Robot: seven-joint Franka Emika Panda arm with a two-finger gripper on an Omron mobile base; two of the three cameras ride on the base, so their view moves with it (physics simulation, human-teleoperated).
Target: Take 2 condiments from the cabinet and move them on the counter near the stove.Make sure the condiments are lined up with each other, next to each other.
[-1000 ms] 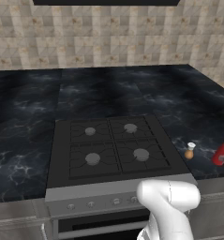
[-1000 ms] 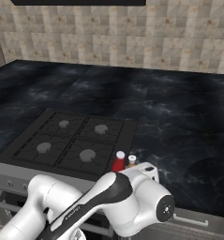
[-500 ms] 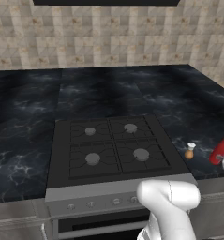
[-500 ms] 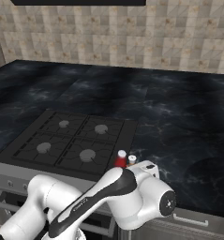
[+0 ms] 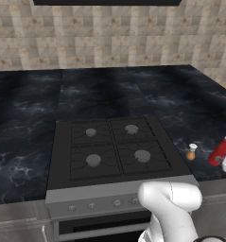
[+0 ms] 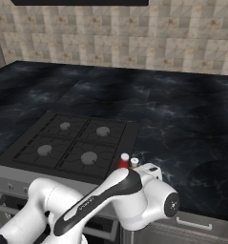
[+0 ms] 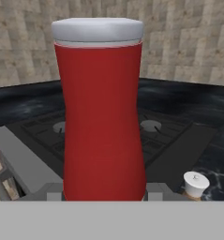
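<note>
My gripper (image 7: 104, 193) is shut on the slim red condiment bottle (image 7: 101, 112) with a white cap, its fingers low on both sides of the bottle. In the left base view the red bottle (image 5: 220, 151) leans a little, over the black counter (image 5: 24, 142) right of the stove (image 5: 112, 146). The shorter orange-brown condiment bottle (image 5: 192, 152) stands upright on the counter between the red bottle and the stove's edge. In the right base view their white caps, red bottle (image 6: 124, 159) and orange-brown bottle (image 6: 134, 162), sit side by side. Whether the red bottle touches the counter I cannot tell. The cabinet is partly in view beside the oven.
A tiled wall (image 5: 109, 38) backs the counter. The stove's knob row (image 5: 100, 204) and oven front run along the near edge. My white arm (image 6: 125, 195) hides the counter's front edge by the bottles. Bare counter lies left of and behind the stove.
The red bottle has shifted slightly left toward the orange-brown bottle, still in my grip. The orange-brown bottle has stayed put.
</note>
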